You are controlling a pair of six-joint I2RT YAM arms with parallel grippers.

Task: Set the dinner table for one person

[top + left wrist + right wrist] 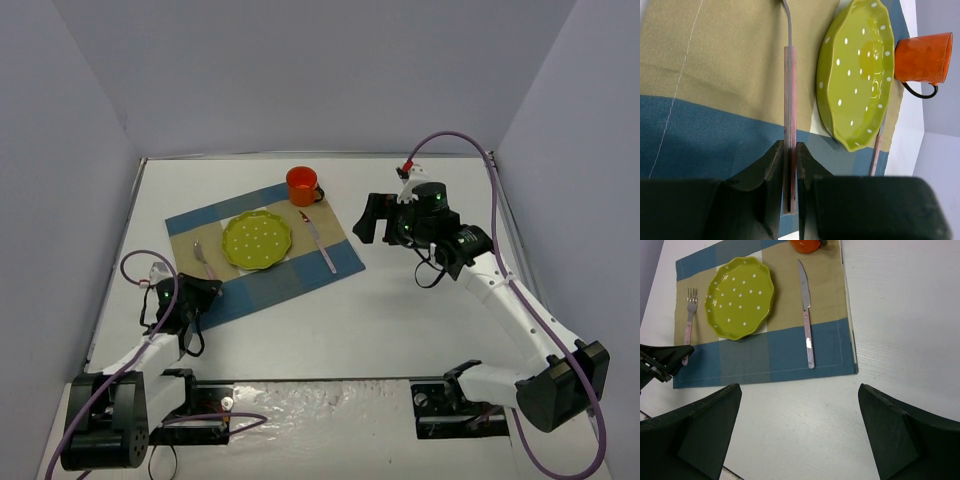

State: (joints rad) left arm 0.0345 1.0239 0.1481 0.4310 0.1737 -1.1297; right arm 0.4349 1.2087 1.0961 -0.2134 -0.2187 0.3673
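Top view first: the desk [400, 320] lies under and all around both pincers. It's a big flat white slab, so my guess is stiff, heavy and a bit slick. You don't take hold of it, you just set things down on it. Its long axis looks like it runs side to side in front of both arm bases, though the perspective makes that hard to call. The left pincer [205, 285] sits low at the near edge of the checked placemat [250, 295]. The right pincer [372, 218] hangs well off to the mat's other side, over bare desk.

Left wrist view: the jaws are clamped on the end of the fork [790, 80]. The pinkish handle runs straight out ahead of them, head end away. It's thin and light, so the flat handle seems the right place to pinch. The green dotted plate [857, 75] is just to the right of the fork, with the orange mug [922, 57] further right again.

Right wrist view: the jaws are spread wide with nothing between them. Out ahead, the knife [806, 315] lies on the mat with its tip pointing away.
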